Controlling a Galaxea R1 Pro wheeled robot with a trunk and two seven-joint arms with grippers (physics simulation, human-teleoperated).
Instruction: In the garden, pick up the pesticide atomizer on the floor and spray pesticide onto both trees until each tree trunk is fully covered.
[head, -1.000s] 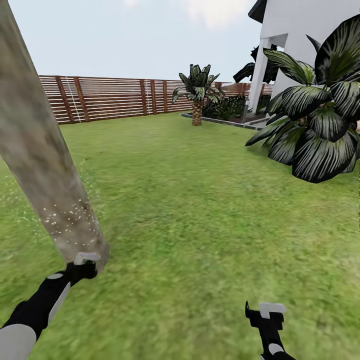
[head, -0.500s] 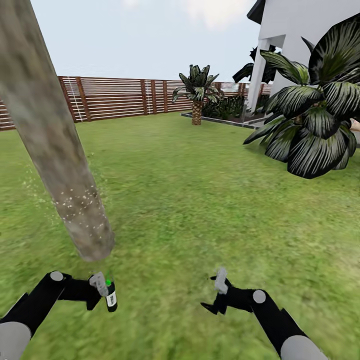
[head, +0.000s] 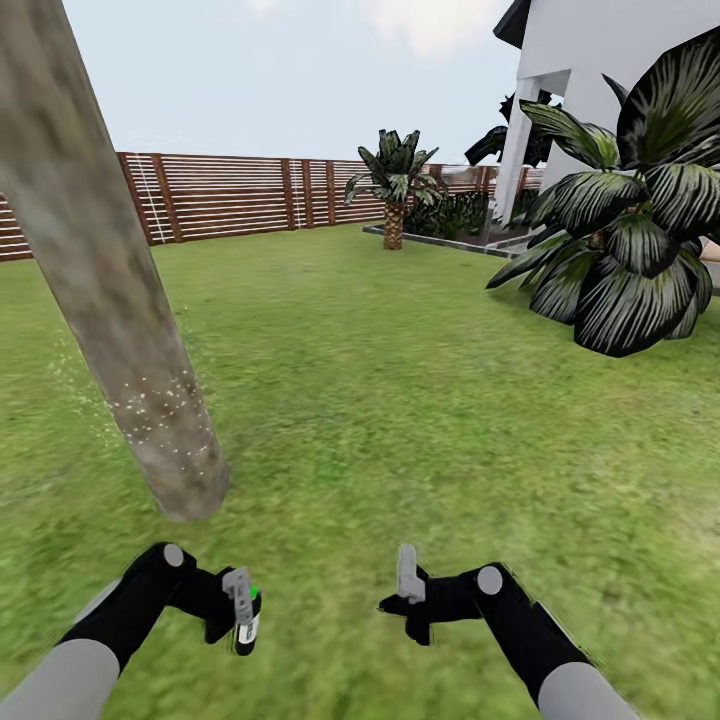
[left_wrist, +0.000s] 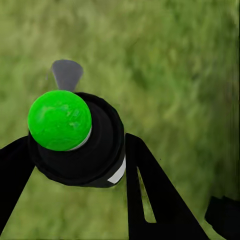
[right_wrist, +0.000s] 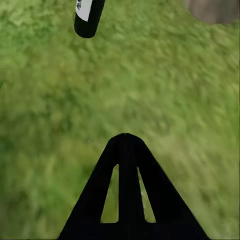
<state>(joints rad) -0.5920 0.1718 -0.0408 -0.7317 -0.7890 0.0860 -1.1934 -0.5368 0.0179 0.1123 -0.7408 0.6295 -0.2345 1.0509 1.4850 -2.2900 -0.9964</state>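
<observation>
Two grippers hang low over the grass. The left gripper (head: 238, 610) is clamped on the atomizer (head: 247, 626), a small dark bottle with a green top (left_wrist: 59, 120) and a white label; its fingers (left_wrist: 150, 200) bracket the bottle's body. In the head view the bottle stands roughly upright, its long axis close to vertical, though which way its nozzle faces I cannot tell. The right gripper (head: 407, 588) holds nothing, and its fingers (right_wrist: 126, 190) are drawn together into one dark wedge; from its wrist view the bottle's lower end (right_wrist: 89, 17) hangs near.

What matters most for the next move is that the trunk (head: 110, 290) rises ahead and slightly left of the left gripper, near but not touching, so the left arm is both the nearer one and the one carrying the sprayer. White specks of pesticide (head: 160, 410) dot the lower trunk and drift over the grass beside it; the bark higher up looks bare, so coverage seems partial. Judging by that, the bottle likely has to be raised and aimed forward at the trunk.

Farther out, the lawn (head: 420, 400) runs to a slatted fence (head: 240, 195), with a short palm (head: 394, 185), a big dark-leafed plant (head: 630, 240) and a white building (head: 590, 70) off to the right.
</observation>
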